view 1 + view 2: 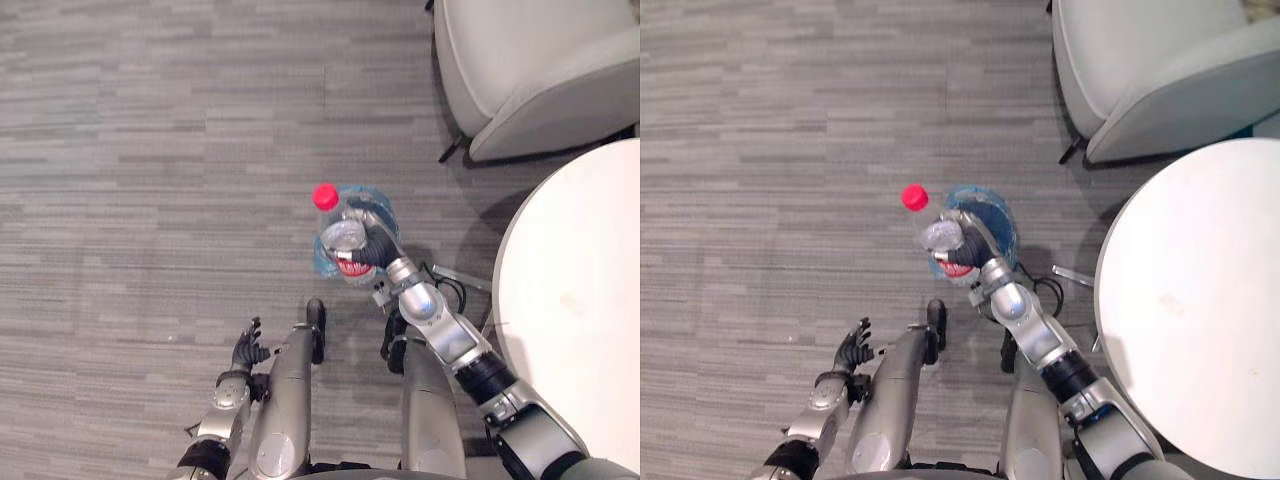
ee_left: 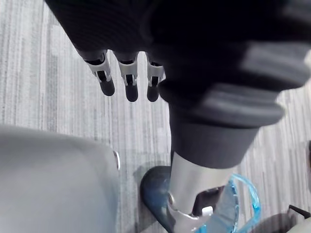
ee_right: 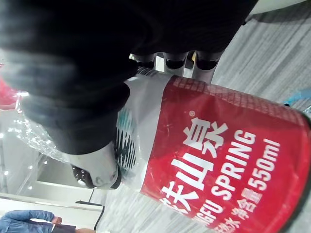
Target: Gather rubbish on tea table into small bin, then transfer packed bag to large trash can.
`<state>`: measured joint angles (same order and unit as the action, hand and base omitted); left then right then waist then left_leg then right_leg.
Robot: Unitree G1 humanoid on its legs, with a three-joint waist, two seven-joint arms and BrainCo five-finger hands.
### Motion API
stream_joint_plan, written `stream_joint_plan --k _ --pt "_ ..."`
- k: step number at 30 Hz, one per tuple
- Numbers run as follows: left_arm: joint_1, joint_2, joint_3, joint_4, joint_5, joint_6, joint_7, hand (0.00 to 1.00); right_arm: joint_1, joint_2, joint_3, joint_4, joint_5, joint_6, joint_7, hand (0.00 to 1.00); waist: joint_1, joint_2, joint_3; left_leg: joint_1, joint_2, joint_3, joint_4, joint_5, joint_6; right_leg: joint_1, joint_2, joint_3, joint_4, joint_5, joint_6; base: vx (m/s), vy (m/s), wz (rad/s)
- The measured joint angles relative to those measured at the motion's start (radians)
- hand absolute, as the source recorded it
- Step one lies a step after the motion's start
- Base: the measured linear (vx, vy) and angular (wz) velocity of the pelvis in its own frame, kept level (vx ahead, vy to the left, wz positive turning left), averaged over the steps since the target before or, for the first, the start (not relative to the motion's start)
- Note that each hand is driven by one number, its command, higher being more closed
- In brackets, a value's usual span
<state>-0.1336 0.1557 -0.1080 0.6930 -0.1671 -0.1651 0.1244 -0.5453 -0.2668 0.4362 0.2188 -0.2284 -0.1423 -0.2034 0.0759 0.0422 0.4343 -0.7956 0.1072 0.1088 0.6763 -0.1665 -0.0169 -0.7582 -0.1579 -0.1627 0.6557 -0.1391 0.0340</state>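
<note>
My right hand (image 1: 380, 248) is shut on a clear plastic water bottle (image 1: 343, 240) with a red cap (image 1: 325, 197) and a red label (image 3: 218, 160). It holds the bottle tilted over the floor. Just beyond the bottle stands the small bin (image 1: 992, 212), lined with a blue bag, partly hidden by the bottle and hand. In the right wrist view my fingers (image 3: 180, 60) and thumb curl round the bottle's body. My left hand (image 1: 248, 348) hangs low at my left side with relaxed fingers (image 2: 129, 80), holding nothing. The bin's blue liner (image 2: 245, 201) also shows past it.
A round white tea table (image 1: 580, 300) fills the right side, its top bare where I can see it. A grey armchair (image 1: 540, 70) stands at the upper right beyond the table. Grey striped carpet (image 1: 150, 150) stretches to the left.
</note>
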Motion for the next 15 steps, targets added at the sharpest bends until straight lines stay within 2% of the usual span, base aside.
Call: stream_joint_plan --k 5,10,15 --pt "-0.100 -0.020 0.007 -0.059 -0.019 -0.008 0.013 0.00 -0.089 -0.003 -0.067 -0.001 0.006 0.018 -0.051 1.00 0.008 -0.002 0.039 -0.167 0.011 -0.006 0.121 -0.013 0.027 -0.165 -0.010 0.006 0.127 -0.035 -0.005 0.00 0.011 -0.02" --pt "-0.168 -0.035 0.042 -0.100 -0.039 -0.017 0.017 0.00 -0.185 -0.043 -0.127 0.006 0.049 0.037 -0.090 1.00 0.017 -0.009 0.073 -0.311 0.000 -0.028 0.184 -0.012 0.026 -0.315 -0.034 0.000 0.235 -0.071 -0.020 -0.02 -0.055 0.18" --pt "-0.194 -0.034 0.073 -0.135 -0.060 -0.020 0.031 0.00 -0.261 -0.057 -0.151 0.098 0.077 0.043 -0.113 1.00 0.018 -0.009 0.074 -0.408 0.002 -0.040 0.207 -0.004 0.014 -0.414 -0.034 -0.003 0.270 -0.075 -0.025 -0.04 -0.053 0.05"
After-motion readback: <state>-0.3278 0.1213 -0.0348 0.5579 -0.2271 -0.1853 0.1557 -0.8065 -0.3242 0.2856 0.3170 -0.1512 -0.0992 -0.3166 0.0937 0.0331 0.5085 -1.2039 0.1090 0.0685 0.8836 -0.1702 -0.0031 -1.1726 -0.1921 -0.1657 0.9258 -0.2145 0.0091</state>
